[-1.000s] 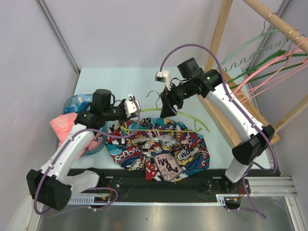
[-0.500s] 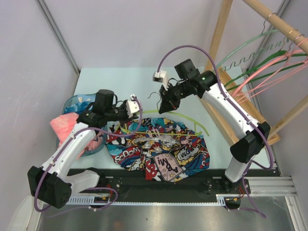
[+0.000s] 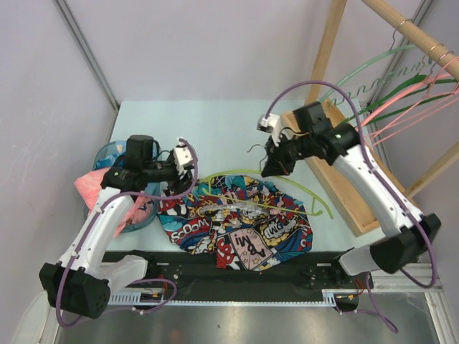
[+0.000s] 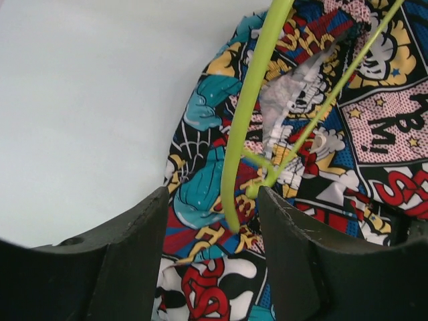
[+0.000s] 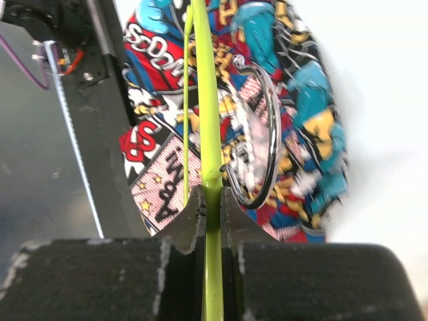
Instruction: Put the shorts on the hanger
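Shorts (image 3: 240, 222) at near edge of the desk (image 3: 215, 122), hanger (image 5: 208, 134) pinched in my right gripper (image 5: 212, 202), left gripper (image 4: 212, 198) wide (straddling hanger tip).

1. L arm (image 3: 97, 229): white rounded shells on the long links, blk housings at the joints, blk angular block at the base.
2. R arm (image 3: 374, 183): same build, white links w/ blk joints and a fat blk elbow housing.
3. L purple cable (image 3: 80, 242): thin, runs along the white shell, loose loop near the wrist.
4. R purple cable (image 3: 310, 83): same colour, big free arc above the wrist, then along the link.
5. L connector block (image 3: 183, 153) and R connector block (image 3: 269, 123): small, white, at the cable ends by the wrists.
6. L gripper (image 4: 210, 200): two thick matte-blk fingers (image 4: 127, 247), edges rough and chipped.
7. R gripper (image 5: 212, 207): blk grainy body, fingertips (image 5: 192, 217) blk, notched and worn.
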Action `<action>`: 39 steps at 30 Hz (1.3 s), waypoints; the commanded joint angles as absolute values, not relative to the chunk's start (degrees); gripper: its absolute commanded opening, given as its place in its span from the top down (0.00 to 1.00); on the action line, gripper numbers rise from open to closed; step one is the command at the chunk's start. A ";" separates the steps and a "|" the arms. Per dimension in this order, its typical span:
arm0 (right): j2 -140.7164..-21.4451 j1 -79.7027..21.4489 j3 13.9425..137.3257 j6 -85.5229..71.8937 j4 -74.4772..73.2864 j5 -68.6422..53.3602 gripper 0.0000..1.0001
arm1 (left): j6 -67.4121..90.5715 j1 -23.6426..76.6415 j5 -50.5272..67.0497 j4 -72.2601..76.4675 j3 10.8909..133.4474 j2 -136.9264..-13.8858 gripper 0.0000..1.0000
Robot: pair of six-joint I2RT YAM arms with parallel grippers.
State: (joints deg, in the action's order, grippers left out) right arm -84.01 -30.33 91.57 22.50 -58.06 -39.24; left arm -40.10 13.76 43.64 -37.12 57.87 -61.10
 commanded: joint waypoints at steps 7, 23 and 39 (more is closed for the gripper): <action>-69.79 -28.48 87.11 34.52 -64.23 -34.54 1.00 | -48.77 12.83 47.20 -45.96 53.10 -59.94 0.39; -62.76 -33.40 79.46 40.08 -60.91 -26.46 1.00 | -43.07 23.46 34.81 -34.90 43.07 -68.38 0.42; -61.79 -36.30 70.40 42.71 -49.58 -23.38 1.00 | -36.83 25.58 25.49 -29.26 46.23 -76.64 0.79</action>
